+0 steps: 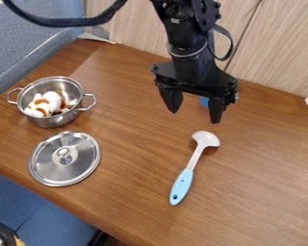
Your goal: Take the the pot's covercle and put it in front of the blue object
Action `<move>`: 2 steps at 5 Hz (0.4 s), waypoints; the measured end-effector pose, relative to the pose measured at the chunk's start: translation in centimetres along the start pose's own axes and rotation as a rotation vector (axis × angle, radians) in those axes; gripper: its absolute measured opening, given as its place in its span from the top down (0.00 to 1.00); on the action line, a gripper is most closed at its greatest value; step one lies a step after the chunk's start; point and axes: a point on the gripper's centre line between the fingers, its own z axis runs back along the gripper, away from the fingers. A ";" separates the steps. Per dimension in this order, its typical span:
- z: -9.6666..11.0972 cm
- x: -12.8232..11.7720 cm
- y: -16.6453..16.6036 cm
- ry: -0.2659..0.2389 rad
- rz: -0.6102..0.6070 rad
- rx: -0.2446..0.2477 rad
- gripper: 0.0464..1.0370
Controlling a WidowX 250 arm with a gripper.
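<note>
Wood-look tabletop (131,192) is holding a pot (68,117) at left, lid (79,161) lower left. Hand (195,115) is just hanging around upper right, fingers spread wide apart.

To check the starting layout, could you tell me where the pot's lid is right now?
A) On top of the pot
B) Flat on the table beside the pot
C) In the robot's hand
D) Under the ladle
B: the lid lies on the table beside the pot, whose open top shows its contents.
</note>
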 end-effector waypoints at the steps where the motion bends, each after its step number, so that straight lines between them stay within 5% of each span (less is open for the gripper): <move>1: -0.7 -0.6 0.2 0.029 0.005 0.005 0.04; 2: -0.8 -1.5 2.1 0.033 0.047 0.032 0.04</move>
